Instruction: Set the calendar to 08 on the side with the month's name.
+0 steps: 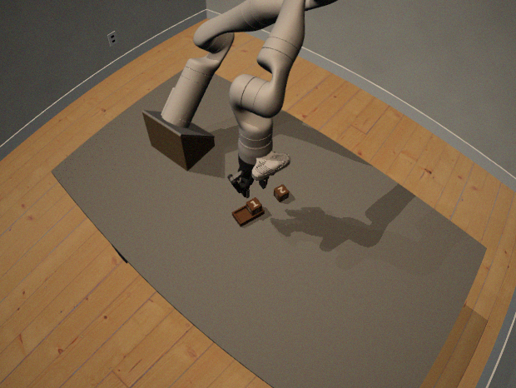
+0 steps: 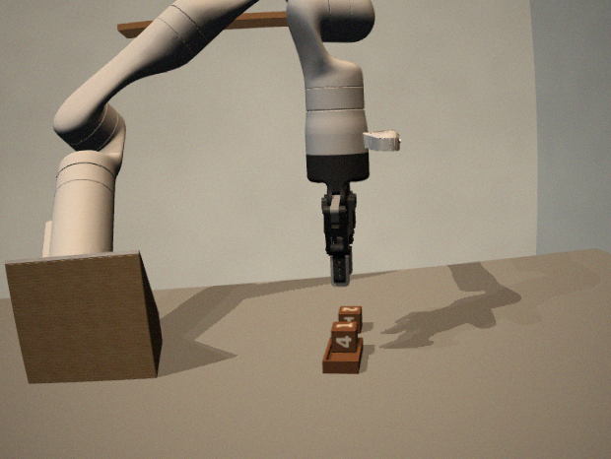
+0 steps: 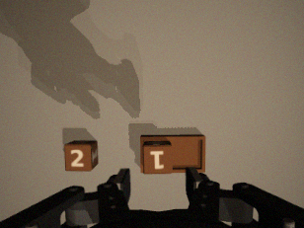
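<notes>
A small brown tray (image 1: 247, 215) lies flat on the grey mat. One brown cube (image 1: 254, 205) (image 2: 344, 337) stands in the tray's end nearest the arm, with 1 on top and 4 on a side. The tray's other half is empty (image 3: 188, 152). A second cube (image 1: 281, 191) with 2 on top lies on the mat outside the tray, a short gap away; it also shows in the wrist view (image 3: 79, 156). My gripper (image 1: 252, 188) hangs well above the cube in the tray (image 3: 157, 158), pointing down. Its fingers are partly open and hold nothing.
The arm's wooden base block (image 1: 178, 139) stands on the mat behind the tray. The arm's shadow falls on the mat to the right of the cubes. A wooden shelf (image 2: 202, 22) hangs on the far wall.
</notes>
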{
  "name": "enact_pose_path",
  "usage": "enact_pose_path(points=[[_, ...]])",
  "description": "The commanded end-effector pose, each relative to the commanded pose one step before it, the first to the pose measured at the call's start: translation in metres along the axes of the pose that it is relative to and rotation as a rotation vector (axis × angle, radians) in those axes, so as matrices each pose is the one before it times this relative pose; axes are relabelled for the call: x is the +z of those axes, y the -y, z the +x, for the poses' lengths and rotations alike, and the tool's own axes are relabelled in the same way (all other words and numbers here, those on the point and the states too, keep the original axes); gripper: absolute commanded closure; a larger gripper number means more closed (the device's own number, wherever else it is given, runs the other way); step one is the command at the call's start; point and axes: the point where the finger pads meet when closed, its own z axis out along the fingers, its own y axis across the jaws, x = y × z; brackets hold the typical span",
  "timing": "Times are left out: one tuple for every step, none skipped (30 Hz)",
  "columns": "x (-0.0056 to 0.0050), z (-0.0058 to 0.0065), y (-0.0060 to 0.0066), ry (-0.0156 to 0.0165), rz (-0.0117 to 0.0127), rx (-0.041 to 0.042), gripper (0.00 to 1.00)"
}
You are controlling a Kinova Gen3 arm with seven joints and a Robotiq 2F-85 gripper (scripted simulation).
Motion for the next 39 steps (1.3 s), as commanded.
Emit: enact_pose_path(points=[[-0.0007,0.00042,-0.00022,-0.00175,-0.00049,0.00005,0.52],[0.0,0.0,0.0,0.0,0.0,0.0,0.52],[0.0,0.0,0.0,0.0,0.0,0.0,0.52],[0.0,0.0,0.0,0.0,0.0,0.0,0.52],[0.0,0.0,0.0,0.0,0.0,0.0,0.52],[0.0,0.0,0.0,0.0,0.0,0.0,0.52],[0.0,0.0,0.0,0.0,0.0,0.0,0.52],[0.0,0.0,0.0,0.0,0.0,0.0,0.52],[0.0,0.0,0.0,0.0,0.0,0.0,0.52],[0.0,0.0,0.0,0.0,0.0,0.0,0.52],[0.0,0.0,0.0,0.0,0.0,0.0,0.52],[0.0,0.0,0.0,0.0,0.0,0.0,0.52],[0.0,0.0,0.0,0.0,0.0,0.0,0.52],[0.0,0.0,0.0,0.0,0.0,0.0,0.52],[0.0,0.0,0.0,0.0,0.0,0.0,0.52],[0.0,0.0,0.0,0.0,0.0,0.0,0.52],[0.0,0.0,0.0,0.0,0.0,0.0,0.52],[0.0,0.0,0.0,0.0,0.0,0.0,0.52],[0.0,0.0,0.0,0.0,0.0,0.0,0.52],[0.0,0.0,0.0,0.0,0.0,0.0,0.52],[0.00002,0.0,0.0,0.0,0.0,0.0,0.52],[0.00004,0.0,0.0,0.0,0.0,0.0,0.52],[0.00008,0.0,0.0,0.0,0.0,0.0,0.52],[0.00013,0.0,0.0,0.0,0.0,0.00001,0.52],[0.00019,0.0,0.0,0.00001,0.0,0.00001,0.52],[0.00026,0.0,0.0,0.00001,0.00001,0.00001,0.52],[0.00033,0.00001,0.0,0.00001,0.00001,0.00002,0.52],[0.00041,0.00001,0.0,0.00001,0.00001,0.00002,0.52],[0.0,0.0,0.0,0.0,0.0,0.0,0.52],[0.0,0.0,0.0,0.0,0.0,0.0,0.52],[0.00049,0.00001,0.0,0.00002,0.00001,0.00003,0.52],[0.00057,0.00001,0.0,0.00002,0.00001,0.00003,0.52],[0.00066,0.00001,0.0,0.00003,0.00001,0.00004,0.52],[0.00074,0.00001,0.0,0.00003,0.00001,0.00005,0.52],[0.00083,0.0,0.0,0.00003,0.00001,0.00005,0.52],[0.0009,0.00002,0.00001,-0.00001,0.00001,-0.00001,0.52],[0.00098,0.00001,0.00001,0.0,0.0,0.0,0.52],[0.00106,0.00001,0.0,0.0,0.0,0.0,0.52],[0.00114,0.00001,0.0,0.0,-0.00001,0.00001,0.52]])
